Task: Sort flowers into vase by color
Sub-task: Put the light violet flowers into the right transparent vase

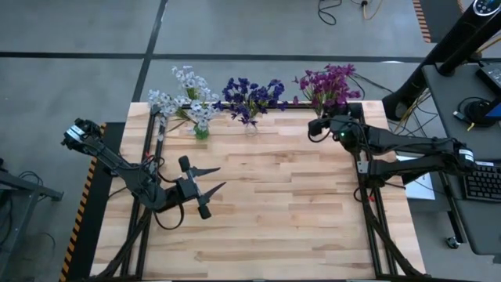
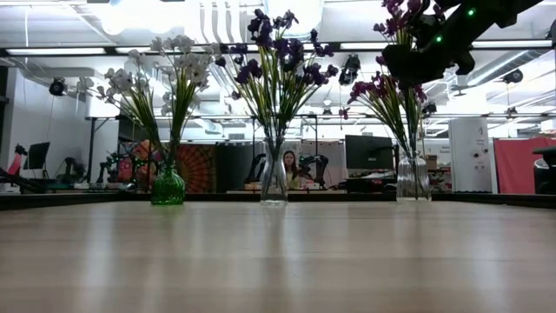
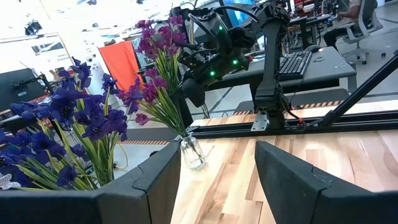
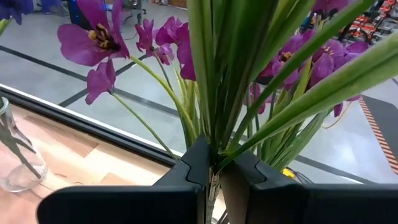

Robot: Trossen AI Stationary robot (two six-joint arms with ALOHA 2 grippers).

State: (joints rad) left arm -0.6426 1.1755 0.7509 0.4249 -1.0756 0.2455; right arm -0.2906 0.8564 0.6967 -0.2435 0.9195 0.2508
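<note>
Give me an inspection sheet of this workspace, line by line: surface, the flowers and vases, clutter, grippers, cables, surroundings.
Surface: light wooden table, bare in the middle.
Job's things: three vases in a row along the far edge; white flowers in a green vase, dark blue flowers in a clear vase, magenta flowers in a clear vase.
Clutter: nothing seen on the table.
Grippers: left gripper open and empty over the table's left half; right gripper shut on green stems at the magenta flowers.
Cables: loose cables on the floor beyond the table.
Surroundings: a desk with a keyboard to the right; a seated person behind.
</note>
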